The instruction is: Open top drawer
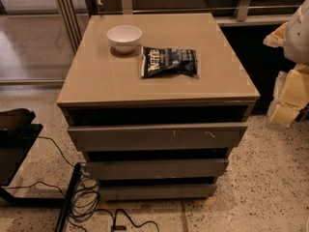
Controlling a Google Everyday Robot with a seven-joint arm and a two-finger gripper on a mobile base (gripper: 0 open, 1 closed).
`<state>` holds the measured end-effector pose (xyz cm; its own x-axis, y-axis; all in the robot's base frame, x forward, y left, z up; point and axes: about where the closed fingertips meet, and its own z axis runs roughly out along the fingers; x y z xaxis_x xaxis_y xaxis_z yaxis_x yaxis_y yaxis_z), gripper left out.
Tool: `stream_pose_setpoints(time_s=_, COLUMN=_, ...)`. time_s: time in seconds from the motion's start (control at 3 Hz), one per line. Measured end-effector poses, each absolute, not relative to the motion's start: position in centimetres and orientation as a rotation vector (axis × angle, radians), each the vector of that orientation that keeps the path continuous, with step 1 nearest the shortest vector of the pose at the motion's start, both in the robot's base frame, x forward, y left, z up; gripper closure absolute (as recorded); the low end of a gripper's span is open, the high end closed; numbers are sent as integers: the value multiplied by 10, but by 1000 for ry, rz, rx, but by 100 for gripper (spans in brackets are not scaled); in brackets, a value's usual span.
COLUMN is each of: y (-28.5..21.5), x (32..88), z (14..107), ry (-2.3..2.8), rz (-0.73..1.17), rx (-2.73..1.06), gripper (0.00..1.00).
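The top drawer (157, 137) is the wide grey-taupe front panel just under the cabinet top, with small pale scratch marks near its right end. A dark gap runs between it and the cabinet top (159, 71). Its interior does not show. Two narrower grey drawer fronts (157, 168) sit below it. My gripper (285, 103), pale yellow and white, is at the right edge of the view. It hangs to the right of the cabinet well above the height of the cabinet top, apart from the drawer.
A white bowl (124, 36) and a dark snack bag (169, 62) lie on the cabinet top. Black cables (84, 202) and a black stand (14, 144) are on the speckled floor at the left. A glass wall and railing are behind.
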<state>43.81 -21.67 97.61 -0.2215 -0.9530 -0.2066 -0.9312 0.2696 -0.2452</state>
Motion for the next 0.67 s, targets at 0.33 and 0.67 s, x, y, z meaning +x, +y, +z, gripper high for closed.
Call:
stream_pose_setpoints(time_s=0.33, y=-217, x=438, z=976, ry=2232, rz=-98, rx=-1725, gripper=0)
stream_pose_setpoints(time_s=0.67, y=-214, x=437, z=973, ry=2197, rz=-92, rx=-1742, gripper=0)
